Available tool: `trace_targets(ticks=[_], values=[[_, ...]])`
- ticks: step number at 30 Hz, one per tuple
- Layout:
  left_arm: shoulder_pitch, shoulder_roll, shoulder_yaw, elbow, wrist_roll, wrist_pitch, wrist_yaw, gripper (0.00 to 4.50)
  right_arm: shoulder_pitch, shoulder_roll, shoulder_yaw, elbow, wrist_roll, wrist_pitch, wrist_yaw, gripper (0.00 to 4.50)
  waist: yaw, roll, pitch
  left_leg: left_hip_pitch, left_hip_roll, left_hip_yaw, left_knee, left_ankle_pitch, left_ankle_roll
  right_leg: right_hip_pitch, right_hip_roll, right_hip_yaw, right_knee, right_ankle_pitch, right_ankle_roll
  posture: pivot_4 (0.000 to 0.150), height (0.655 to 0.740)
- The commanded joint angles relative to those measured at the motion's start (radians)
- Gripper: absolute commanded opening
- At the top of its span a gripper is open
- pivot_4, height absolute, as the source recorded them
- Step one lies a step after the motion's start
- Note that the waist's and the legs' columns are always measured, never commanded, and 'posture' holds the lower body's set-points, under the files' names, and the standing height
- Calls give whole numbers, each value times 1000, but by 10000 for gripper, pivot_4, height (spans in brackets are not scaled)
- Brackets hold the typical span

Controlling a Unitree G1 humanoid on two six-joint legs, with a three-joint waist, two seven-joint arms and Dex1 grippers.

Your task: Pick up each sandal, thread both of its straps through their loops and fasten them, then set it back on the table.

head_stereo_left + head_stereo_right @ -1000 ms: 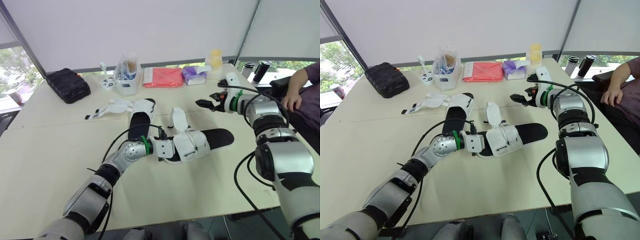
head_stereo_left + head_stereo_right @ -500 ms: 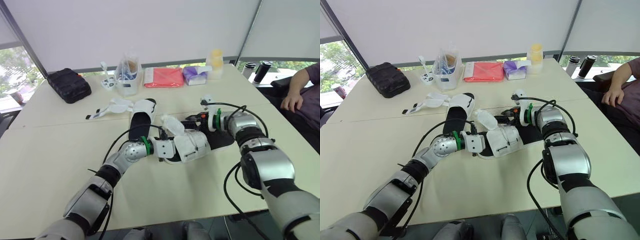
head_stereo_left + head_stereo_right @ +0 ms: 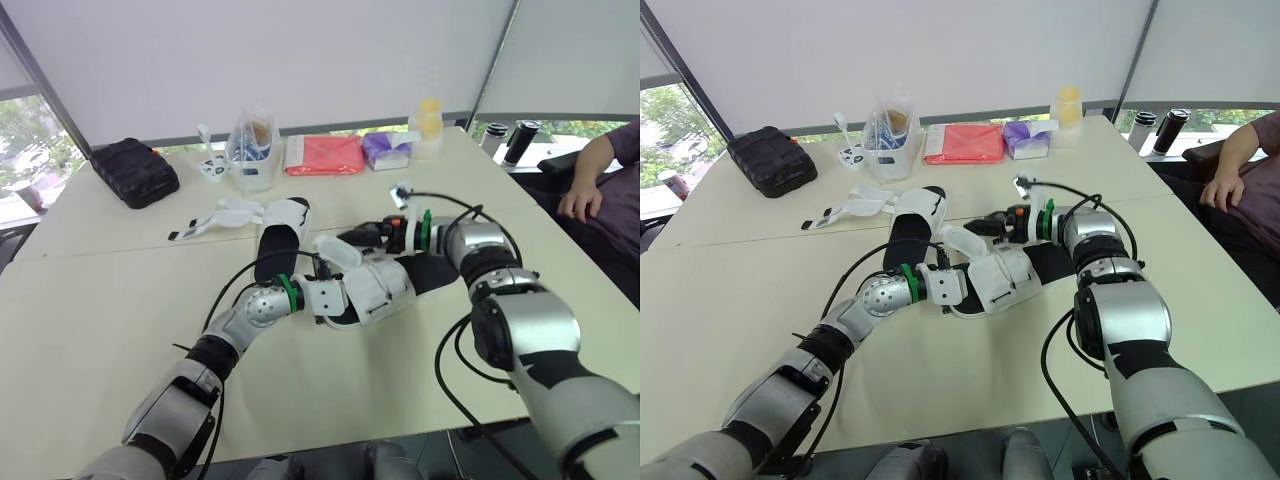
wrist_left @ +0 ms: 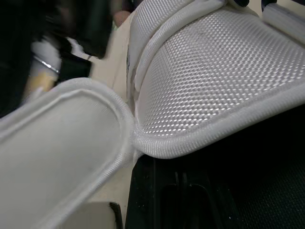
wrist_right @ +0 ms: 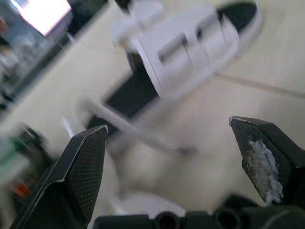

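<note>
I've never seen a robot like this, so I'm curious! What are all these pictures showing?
It's a robot with two arms, fastening sandals. The two wide pictures come from cameras in its head, looking down at a table. The close-ups come from its wrists. The left gripper rests against the nearer sandal, whose strap is loose. The right gripper is open, beside that strap. A second sandal lies behind, with a black pouch and red packet farther back.

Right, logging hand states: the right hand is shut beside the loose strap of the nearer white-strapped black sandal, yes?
Not shut: the right wrist view shows the right hand open, beside the loose strap of the nearer white-strapped black sandal.
</note>
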Motion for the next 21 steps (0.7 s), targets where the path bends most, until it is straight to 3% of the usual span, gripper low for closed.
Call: trace_targets(ticks=[1, 5, 9, 13, 21], values=[[48, -3, -37, 26, 24, 15, -29, 0, -63, -19, -78, -46, 78, 85, -30, 44502, 2, 0, 0, 0, 0, 0, 0, 0, 0, 0, 0, 0, 0, 0, 0, 1500, 7400], [46, -11, -40, 28, 26, 16, -30, 0, -92, -38, -80, -78, 84, 153, -52, 44502, 5, 0, 0, 0, 0, 0, 0, -1, 1, 0, 0, 0, 0, 0, 0, 1500, 7400], [41, -21, -43, 36, 29, 13, -27, 0, -116, -55, 23, -79, -7, 182, -72, 44502, 6, 0, 0, 0, -1, 0, 0, -1, 1, 0, -1, 0, 0, 0, 0, 1500, 7400], [33, -32, -45, 49, 35, 8, -22, 0, -138, -62, 146, -26, -100, 262, 5, 44502, 6, 0, -1, 0, -1, 0, 0, -1, 1, 0, -1, 0, 0, 0, 0, 1500, 7400], [36, -46, -40, 56, 40, 7, -5, 0, -137, -33, 182, 28, -105, 308, 194, 44502, 7, 1, -1, 0, -2, 0, 1, -1, 1, 1, -2, 0, 0, 0, 0, 1500, 7400]])
